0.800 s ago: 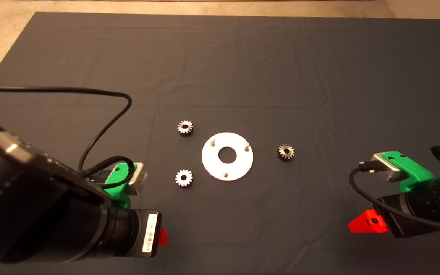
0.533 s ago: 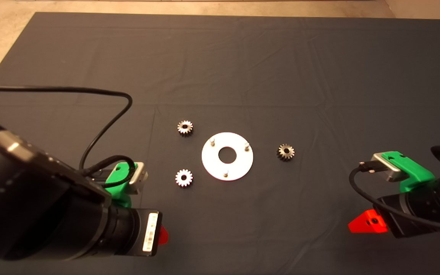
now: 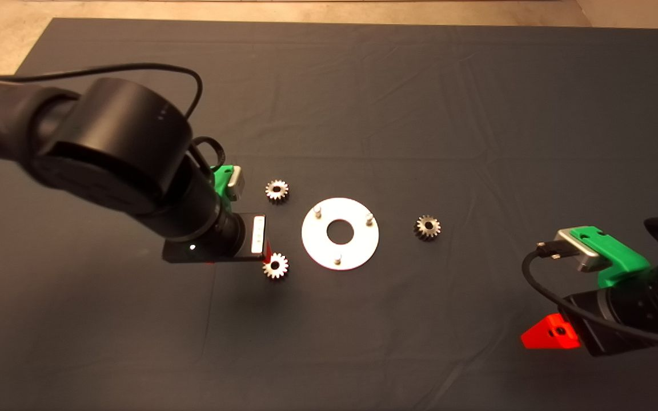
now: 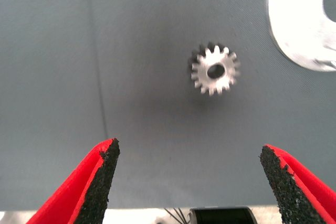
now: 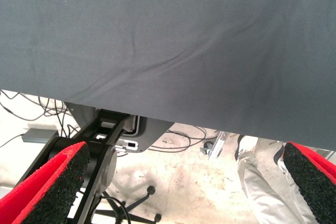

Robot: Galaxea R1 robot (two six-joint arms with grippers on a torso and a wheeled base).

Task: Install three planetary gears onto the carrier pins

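Left pincer — mostly hidden under its arm; disc edge-cropped.

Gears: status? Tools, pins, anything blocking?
Left tool open above the near-left gear, not touching. Right tool open, parked at the mat's near-right edge. All three gears flat on the mat; pins on the disc bare. Nothing blocking.

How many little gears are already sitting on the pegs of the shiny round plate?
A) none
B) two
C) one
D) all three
A: the three pegs on the round plate stand bare, and all three gears lie flat on the mat beside it.
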